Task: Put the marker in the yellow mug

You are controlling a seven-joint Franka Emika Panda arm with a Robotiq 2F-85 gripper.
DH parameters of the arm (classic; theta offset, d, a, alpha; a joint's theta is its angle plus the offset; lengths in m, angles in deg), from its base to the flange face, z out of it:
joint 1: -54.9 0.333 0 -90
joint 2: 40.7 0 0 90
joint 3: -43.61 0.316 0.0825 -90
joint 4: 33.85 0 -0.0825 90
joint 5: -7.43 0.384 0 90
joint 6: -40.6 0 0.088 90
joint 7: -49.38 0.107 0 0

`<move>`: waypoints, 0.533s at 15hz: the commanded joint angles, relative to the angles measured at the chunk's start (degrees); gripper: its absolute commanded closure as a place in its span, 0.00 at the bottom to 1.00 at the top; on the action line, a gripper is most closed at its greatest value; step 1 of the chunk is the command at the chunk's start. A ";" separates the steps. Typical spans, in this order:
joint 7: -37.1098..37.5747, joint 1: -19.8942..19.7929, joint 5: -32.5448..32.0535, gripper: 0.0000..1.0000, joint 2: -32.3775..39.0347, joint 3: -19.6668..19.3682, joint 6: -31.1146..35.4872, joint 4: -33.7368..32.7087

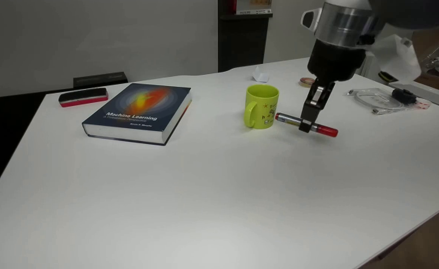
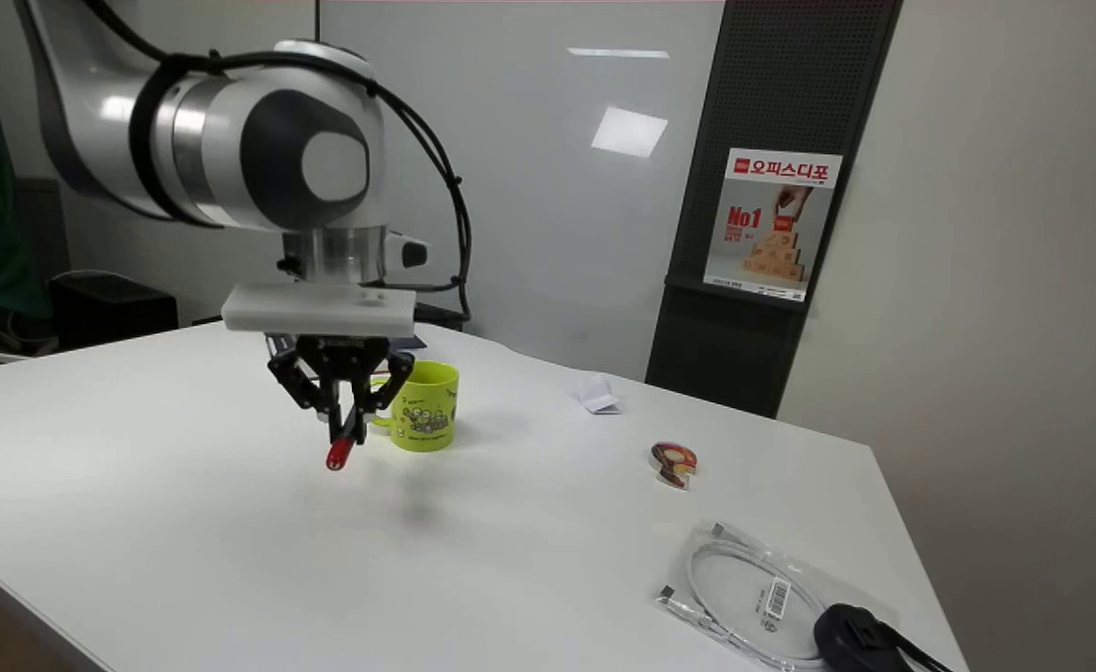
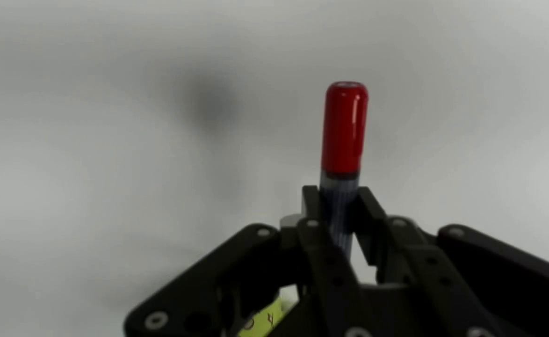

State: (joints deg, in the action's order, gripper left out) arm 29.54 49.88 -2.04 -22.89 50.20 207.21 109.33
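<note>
Our gripper [image 3: 340, 202] pinches the marker [image 3: 341, 166] mid-barrel, its glossy red cap [image 1: 327, 130] pointing past three o'clock in an exterior view, probably so the tail end [image 1: 278, 117] can lead the drop. Towards ten o'clock from the grip stands the upright, cylindrical yellow mug [image 1: 261, 106], doodle-printed; whether that tail touches it, we cannot tell.

I see the gripper [image 3: 338, 199] pinching the marker [image 3: 343, 159] between its fingers [image 3: 371, 227] — the red cap juts past the fingertips, then comes a dark ring and a greyish barrel running back into the grip. A sliver of the yellow mug [image 3: 261, 323] shows behind the gripper's linkage, the rest hidden. Ahead of the fingertips, to one side, a blurred shadow [image 3: 211, 103] lies on the worktop [image 3: 457, 121].
</note>
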 commanded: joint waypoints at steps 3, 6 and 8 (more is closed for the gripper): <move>-1.68 0.22 15.19 0.95 -16.16 2.38 -20.57 -1.89; -2.60 1.12 21.23 0.95 -17.42 -1.60 -29.91 -7.93; -3.55 1.57 24.48 0.95 -17.42 -3.43 -33.13 -10.61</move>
State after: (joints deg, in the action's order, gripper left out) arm 27.20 50.30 18.12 -41.38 49.93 179.12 103.60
